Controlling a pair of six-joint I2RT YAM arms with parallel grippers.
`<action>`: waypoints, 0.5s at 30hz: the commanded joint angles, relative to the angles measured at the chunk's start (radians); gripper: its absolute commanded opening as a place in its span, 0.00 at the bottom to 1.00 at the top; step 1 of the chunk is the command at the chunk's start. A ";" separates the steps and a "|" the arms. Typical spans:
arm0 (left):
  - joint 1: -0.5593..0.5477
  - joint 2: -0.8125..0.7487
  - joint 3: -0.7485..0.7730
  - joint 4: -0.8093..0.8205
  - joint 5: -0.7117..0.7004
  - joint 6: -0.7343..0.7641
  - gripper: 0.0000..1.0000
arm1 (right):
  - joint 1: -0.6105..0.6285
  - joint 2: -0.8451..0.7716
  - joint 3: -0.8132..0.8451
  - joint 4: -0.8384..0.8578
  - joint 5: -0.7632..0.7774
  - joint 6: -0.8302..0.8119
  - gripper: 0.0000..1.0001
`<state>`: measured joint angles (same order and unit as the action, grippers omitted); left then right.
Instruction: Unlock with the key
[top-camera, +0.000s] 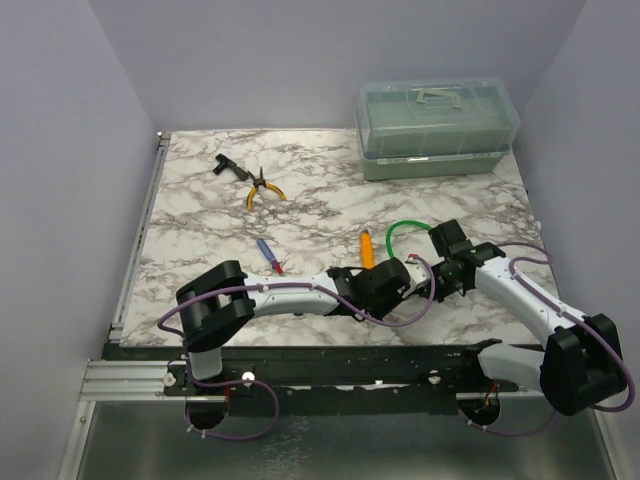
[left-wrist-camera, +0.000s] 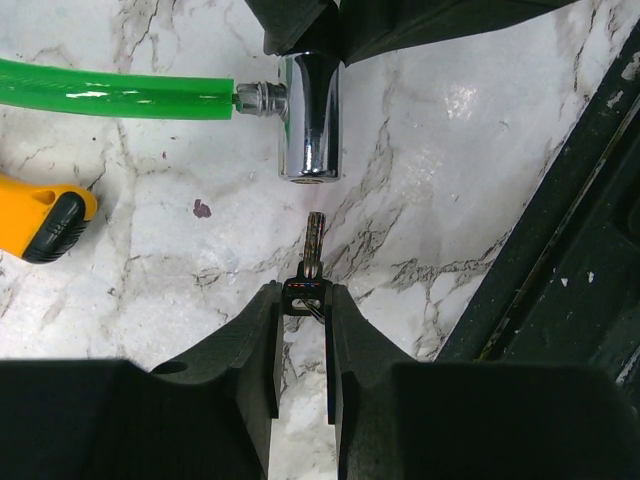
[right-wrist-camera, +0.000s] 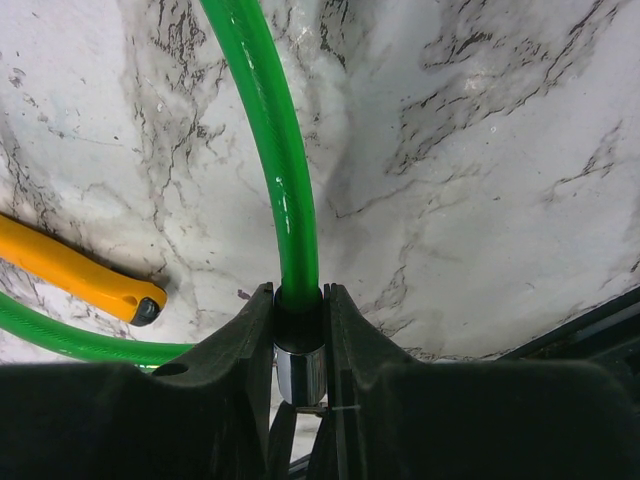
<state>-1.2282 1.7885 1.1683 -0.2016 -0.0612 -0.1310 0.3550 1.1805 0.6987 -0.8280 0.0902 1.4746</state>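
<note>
The key (left-wrist-camera: 314, 245) sits clamped by its dark head in the left pincer (left-wrist-camera: 303, 300). Its silver blade points straight ahead at the open end of the chrome lock barrel (left-wrist-camera: 310, 120), close to it but not touching. The right pincer (right-wrist-camera: 300, 300) is closed on that barrel from the opposite side, gripping it where the green cable (right-wrist-camera: 285, 170) enters and holding it just above the marble table (top-camera: 200, 230). The left arm lies low and stretched across the near edge toward the right, while the right arm bends inward to meet it, so the two wrists face each other. An orange handle (left-wrist-camera: 40, 215) lies beside the cable, and a clear toolbox (top-camera: 438, 128) stands at the far edge.
</note>
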 joint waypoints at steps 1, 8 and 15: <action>-0.008 0.017 -0.012 0.024 -0.017 0.011 0.01 | 0.014 0.009 -0.002 0.016 -0.021 0.020 0.00; -0.009 0.020 -0.007 0.025 -0.017 0.011 0.01 | 0.020 0.014 -0.005 0.023 -0.024 0.016 0.00; -0.011 0.026 -0.005 0.025 -0.017 0.014 0.01 | 0.030 0.016 -0.011 0.027 -0.020 0.020 0.00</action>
<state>-1.2304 1.8011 1.1683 -0.1955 -0.0616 -0.1299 0.3740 1.1908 0.6983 -0.8143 0.0883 1.4769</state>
